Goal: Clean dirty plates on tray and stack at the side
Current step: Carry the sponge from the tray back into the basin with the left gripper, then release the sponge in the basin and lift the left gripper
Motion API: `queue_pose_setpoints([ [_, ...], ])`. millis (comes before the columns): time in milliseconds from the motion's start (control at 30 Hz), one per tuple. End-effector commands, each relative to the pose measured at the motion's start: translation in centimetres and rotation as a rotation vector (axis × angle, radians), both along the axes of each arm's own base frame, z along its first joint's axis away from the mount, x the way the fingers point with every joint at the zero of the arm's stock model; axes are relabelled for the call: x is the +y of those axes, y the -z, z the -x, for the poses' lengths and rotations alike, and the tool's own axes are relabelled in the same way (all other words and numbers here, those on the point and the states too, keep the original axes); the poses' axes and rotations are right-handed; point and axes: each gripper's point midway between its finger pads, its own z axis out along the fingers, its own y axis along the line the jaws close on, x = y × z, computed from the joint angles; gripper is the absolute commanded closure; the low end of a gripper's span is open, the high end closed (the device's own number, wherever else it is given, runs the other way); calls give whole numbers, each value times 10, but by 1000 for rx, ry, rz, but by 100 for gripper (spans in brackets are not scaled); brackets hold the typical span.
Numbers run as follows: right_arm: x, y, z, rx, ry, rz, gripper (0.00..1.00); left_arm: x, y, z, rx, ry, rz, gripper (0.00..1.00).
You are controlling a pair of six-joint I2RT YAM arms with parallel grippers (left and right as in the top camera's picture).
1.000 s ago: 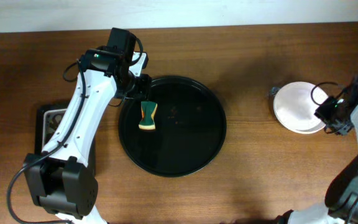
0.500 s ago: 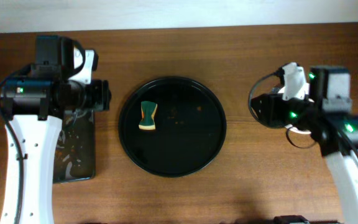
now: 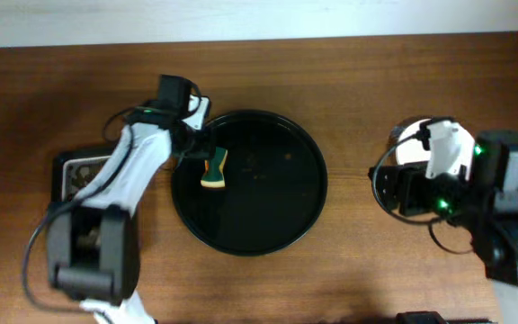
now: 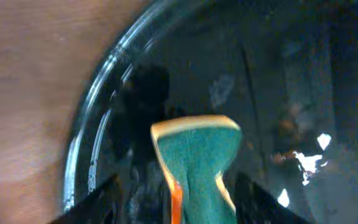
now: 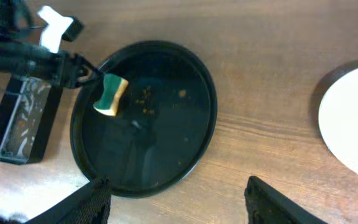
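Observation:
The black round tray [image 3: 245, 250] holds no plates, only a green-yellow sponge [image 3: 214, 169] and a few orange crumbs [image 5: 145, 93]. A white plate stack [image 3: 414, 137] stands on the table at the right, partly hidden under my right arm; its edge shows in the right wrist view [image 5: 353, 118]. My left gripper [image 3: 203, 163] is down at the tray's left side, its jaws open on either side of the sponge [image 4: 197, 168] with gaps on both sides. My right gripper [image 5: 182, 211] is open and empty, high above the table between tray and plates.
A smaller dark rectangular tray [image 3: 72, 173] lies left of the round tray, partly under my left arm; it also shows in the right wrist view [image 5: 17, 124]. Bare wood lies between the round tray and the plate stack.
Half a second ago my left arm was drawn back over the small tray; now it is at the sponge again. My right arm has risen and shifted toward the round tray over the last second. The sponge has not moved.

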Motion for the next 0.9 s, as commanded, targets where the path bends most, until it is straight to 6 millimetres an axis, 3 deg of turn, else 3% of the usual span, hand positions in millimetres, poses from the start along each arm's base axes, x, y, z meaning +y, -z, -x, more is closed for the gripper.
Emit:
queue_pose_setpoints([
  [0,5,10,-6,53,-15,-21,31,-19,54,4,86,45,5,50],
  [100,5,13,-8,65,-15,-21,32,-29,77,16,146,74,-18,80],
  [133,5,13,-8,65,-14,-21,32,-28,78,18,154,76,-31,98],
  [200,5,13,-8,65,-14,-21,32,-24,71,22,176,71,-44,99],
  [267,5,13,-8,64,-14,-21,32,-13,38,22,199,29,-59,100],
  [333,5,13,-8,65,-15,-21,32,18,-19,22,171,-48,-137,99],
  [367,5,13,-8,65,-14,-21,32,31,-37,25,154,-74,-155,99],
  [400,5,13,-8,65,-14,-21,32,64,-73,29,91,-148,-193,100],
  [467,5,12,-8,63,-14,-21,32,104,-100,35,42,-247,-230,100],
  [500,5,12,-9,61,-14,-21,32,129,-102,41,54,-308,-243,100],
  [567,5,12,-9,61,-15,-20,32,166,-69,56,127,-393,-263,100],
  [633,5,12,-9,61,-14,-21,32,186,-24,69,167,-443,-279,98],
  [667,5,12,-9,61,-15,-21,32,200,0,80,188,-476,-315,93],
  [700,5,12,-9,60,-14,-21,32,212,13,90,202,-504,-344,78],
  [733,5,12,-9,60,-14,-21,32,218,18,95,207,-521,-348,53],
  [767,5,12,-9,60,-15,-21,32,220,17,94,202,-528,-347,43],
  [867,5,12,-9,61,-14,-21,32,220,6,89,197,-514,-339,37],
])
